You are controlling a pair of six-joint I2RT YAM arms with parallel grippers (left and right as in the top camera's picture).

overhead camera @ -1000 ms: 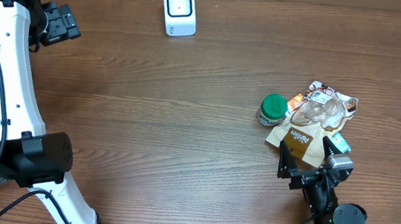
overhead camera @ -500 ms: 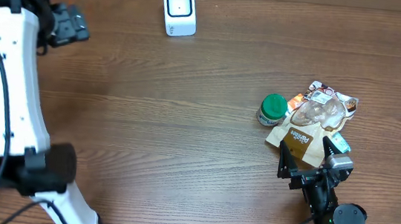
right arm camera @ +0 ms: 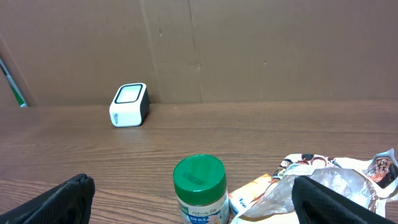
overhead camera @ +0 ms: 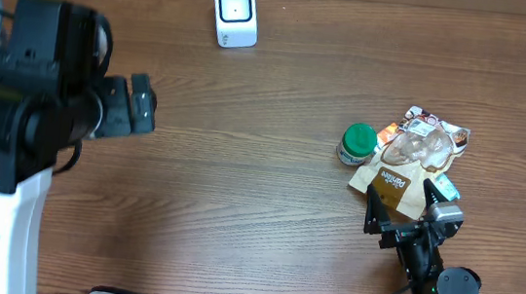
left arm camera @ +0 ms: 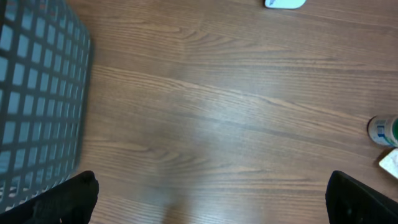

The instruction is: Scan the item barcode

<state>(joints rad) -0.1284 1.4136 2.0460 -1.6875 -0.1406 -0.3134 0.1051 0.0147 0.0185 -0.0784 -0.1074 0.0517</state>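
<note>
Right now your left gripper (overhead camera: 147, 106) hangs with its jaws spread wide and nothing between them, above bare wood on the left side of the table (overhead camera: 238, 193), well apart from the white scanner (overhead camera: 235, 13) at the far edge. Your right gripper (overhead camera: 401, 209) is likewise wide open and empty at the near right, just beside the brown pouch (overhead camera: 388, 183). That pouch lies clustered with a green-lidded jar (overhead camera: 357, 143) and a crinkly clear packet (overhead camera: 425, 140).
</note>
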